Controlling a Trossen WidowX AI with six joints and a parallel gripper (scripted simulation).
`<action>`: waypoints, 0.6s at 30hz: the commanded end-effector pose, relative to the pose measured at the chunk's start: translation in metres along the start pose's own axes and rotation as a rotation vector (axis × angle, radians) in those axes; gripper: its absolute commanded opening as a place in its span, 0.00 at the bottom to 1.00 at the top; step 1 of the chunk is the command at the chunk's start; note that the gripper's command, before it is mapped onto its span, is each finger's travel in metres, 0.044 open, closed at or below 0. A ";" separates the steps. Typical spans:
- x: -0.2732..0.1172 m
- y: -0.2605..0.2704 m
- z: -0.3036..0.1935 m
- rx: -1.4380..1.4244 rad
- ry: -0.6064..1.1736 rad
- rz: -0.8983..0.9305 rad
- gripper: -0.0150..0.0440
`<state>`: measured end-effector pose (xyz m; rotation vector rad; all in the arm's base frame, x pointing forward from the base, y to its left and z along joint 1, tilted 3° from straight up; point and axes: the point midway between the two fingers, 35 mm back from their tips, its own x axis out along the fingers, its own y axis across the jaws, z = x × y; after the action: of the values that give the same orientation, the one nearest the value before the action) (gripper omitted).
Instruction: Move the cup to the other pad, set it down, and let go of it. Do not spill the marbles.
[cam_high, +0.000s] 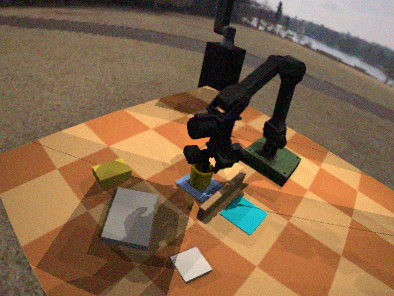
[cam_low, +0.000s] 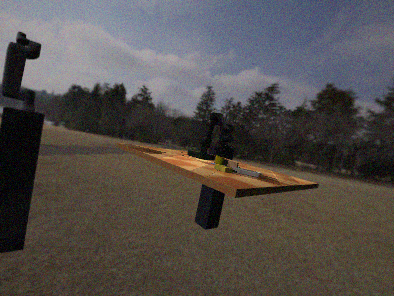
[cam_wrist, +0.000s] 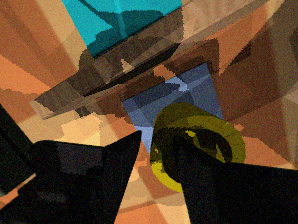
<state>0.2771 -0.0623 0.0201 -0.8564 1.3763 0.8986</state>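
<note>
Yellow, round, open-topped cup (cam_high: 201, 177) (cam_wrist: 235, 141) stands on the flat blue square pad (cam_high: 210, 194) (cam_wrist: 202, 95), beside the long brown wooden barrier (cam_high: 220, 198) (cam_wrist: 107, 70). The black two-finger gripper (cam_high: 202, 162) (cam_wrist: 157, 136) is partly open, nothing gripped, one fingertip over the cup's mouth. Stiff, light walls are presumed, the loose marbles making it top-lively; the outer sides should be taken squarely, below the rim, and kept upright toward the flat cyan pad (cam_high: 244, 215) (cam_wrist: 120, 20).
</note>
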 end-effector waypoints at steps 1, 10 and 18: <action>0.005 0.001 0.001 -0.003 -0.005 0.003 0.54; 0.003 0.001 0.000 0.000 0.000 0.002 0.47; 0.003 0.001 0.000 0.000 0.000 0.002 0.38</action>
<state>0.2760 -0.0620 0.0166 -0.8553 1.3781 0.9007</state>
